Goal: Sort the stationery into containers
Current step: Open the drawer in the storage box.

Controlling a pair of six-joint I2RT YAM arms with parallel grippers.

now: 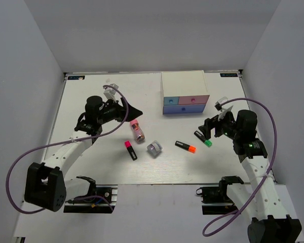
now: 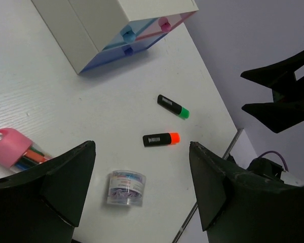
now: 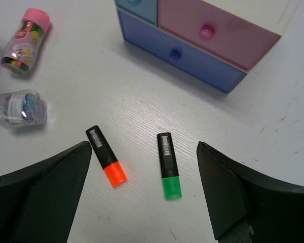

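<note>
Several items lie on the white table: a pink-ended marker (image 1: 130,150), an orange-ended marker (image 1: 185,147), a green-ended marker (image 1: 203,138), a pink-capped cylinder (image 1: 137,130) and a small clear silvery tub of clips (image 1: 154,149). The white organiser (image 1: 185,81) stands at the back with its blue (image 1: 171,100), pink (image 1: 194,99) and lavender (image 1: 185,109) drawers shut. My left gripper (image 1: 133,112) is open and empty above the cylinder (image 2: 10,147) and tub (image 2: 125,188). My right gripper (image 3: 142,152) is open and empty over the green marker (image 3: 168,165), with the orange marker (image 3: 106,155) beside it.
White walls enclose the table on three sides. The table's right edge (image 2: 228,147) runs close to the green marker (image 2: 173,106). The right gripper (image 2: 283,96) shows beyond that edge in the left wrist view. Purple cables loop beside both arms.
</note>
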